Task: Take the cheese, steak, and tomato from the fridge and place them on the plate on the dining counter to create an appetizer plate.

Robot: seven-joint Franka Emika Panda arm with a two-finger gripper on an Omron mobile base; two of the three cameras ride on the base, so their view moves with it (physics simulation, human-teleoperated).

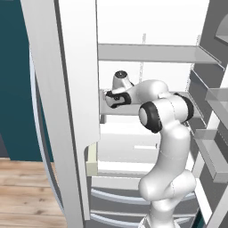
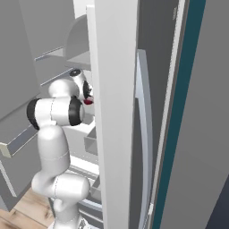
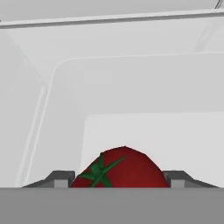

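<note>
The tomato [image 3: 122, 168], dark red and glossy with a green stalk star, lies on a white shelf inside the open fridge [image 1: 151, 53]. It sits right between my gripper's [image 3: 119, 179] two fingertips [image 3: 61, 177], which press against its left and right sides. In the right base view a sliver of the tomato [image 2: 88, 102] shows red at the gripper [image 2: 89, 96], beside the door's edge. In the left base view the hand [image 1: 118, 95] reaches leftward over the middle shelf [image 1: 133, 109], its fingers hidden behind the fridge's open left door.
The fridge's white left door [image 1: 78, 89] stands close to the left of the hand. The open door with grey bins [image 1: 213, 151] is at the right. A shelf [image 1: 151, 53] hangs above the hand and drawers [image 1: 120, 196] lie below. Wooden floor [image 1: 22, 191] shows at lower left.
</note>
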